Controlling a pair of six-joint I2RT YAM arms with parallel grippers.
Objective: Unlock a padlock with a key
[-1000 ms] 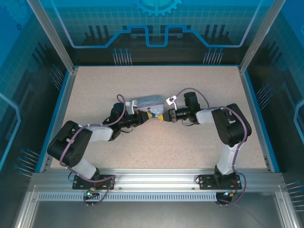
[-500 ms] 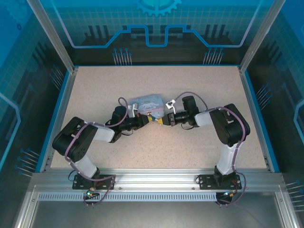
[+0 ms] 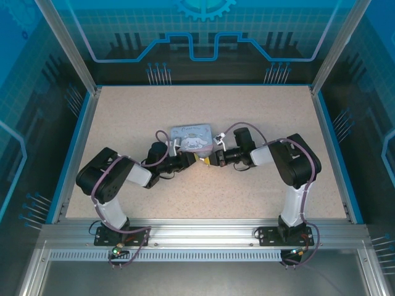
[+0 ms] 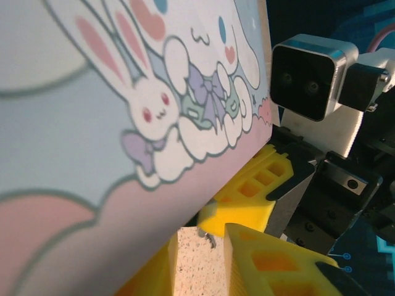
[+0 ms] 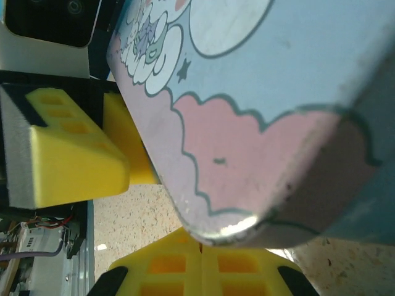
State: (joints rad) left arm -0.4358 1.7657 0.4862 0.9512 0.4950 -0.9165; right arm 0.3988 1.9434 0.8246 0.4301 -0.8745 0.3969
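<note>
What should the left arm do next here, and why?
Probably open the left gripper wider and ease it back from the tin: its fingers stand parted with table showing between them, the tin looks set down print-up, and the shut right gripper crowds the same near edge.

The tin (image 3: 192, 137) is pale blue, printed with white cartoon rabbits that have pink ears and cheeks, lilac bows, white clouds and a band of pink cloud outlined in grey-green along its edge. The fingers (image 5: 68, 160) are bright yellow on black mounts. The table (image 3: 247, 111) is speckled beige with a blue rim. Both arms (image 3: 114, 179) are black and pale grey, with purple cables (image 3: 317, 165).
</note>
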